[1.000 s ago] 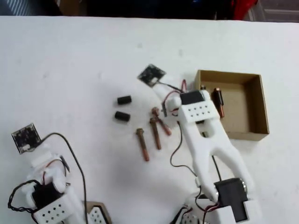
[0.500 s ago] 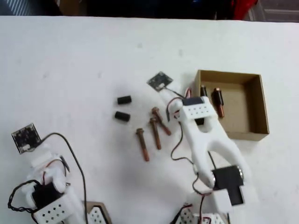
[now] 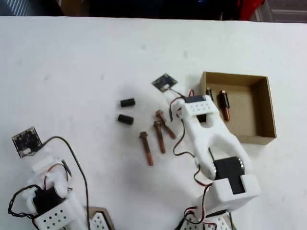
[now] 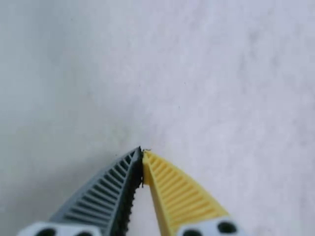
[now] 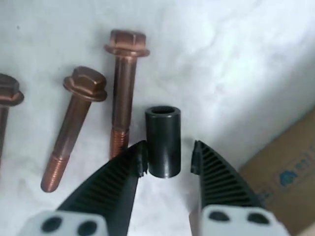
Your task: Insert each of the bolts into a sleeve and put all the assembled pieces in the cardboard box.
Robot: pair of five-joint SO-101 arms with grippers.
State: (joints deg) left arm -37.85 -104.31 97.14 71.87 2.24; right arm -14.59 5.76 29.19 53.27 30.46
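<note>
Here the sleeve (image 5: 163,142) sits between the parted right fingers (image 5: 117,178).

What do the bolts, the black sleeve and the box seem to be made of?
Bolts: apparently metal, copper-coloured and slightly glossy; hex heads and cut threads show. Sleeve: black, smooth, faint sheen; plastic or blackened metal, I cannot tell. Box: brown cardboard, matte, with thin walls.

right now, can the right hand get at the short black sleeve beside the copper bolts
Probably yes: the right hand is open with the short black sleeve between its fingers, and the nearest copper bolt lies outside them.
</note>
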